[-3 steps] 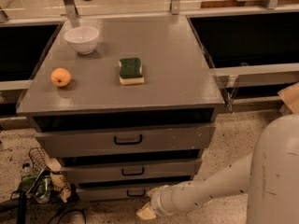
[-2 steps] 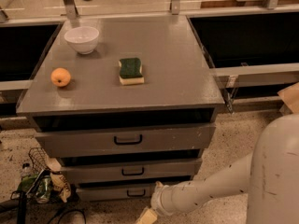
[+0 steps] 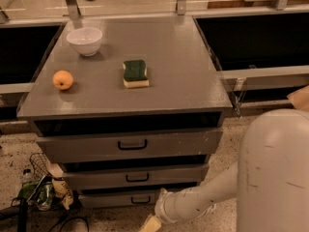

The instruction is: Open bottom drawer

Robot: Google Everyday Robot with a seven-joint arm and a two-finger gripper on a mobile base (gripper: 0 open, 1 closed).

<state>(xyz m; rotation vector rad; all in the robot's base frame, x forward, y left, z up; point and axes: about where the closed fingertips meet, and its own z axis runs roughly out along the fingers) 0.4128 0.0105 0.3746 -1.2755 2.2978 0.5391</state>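
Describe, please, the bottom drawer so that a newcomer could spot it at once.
Find the grey cabinet with three stacked drawers. The bottom drawer sits lowest, near the end effector. Its front is the slimmest, with the smallest black handle.

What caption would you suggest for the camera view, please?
Claw low near the floor, in front of the bottom drawer; bowl, orange, sponge on the cabinet top.

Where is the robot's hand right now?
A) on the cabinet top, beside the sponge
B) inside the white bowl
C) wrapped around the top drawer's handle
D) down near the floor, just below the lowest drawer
D: the hand is down by the floor, just below the front of the bottom drawer, at the end of the arm that reaches in from the right.
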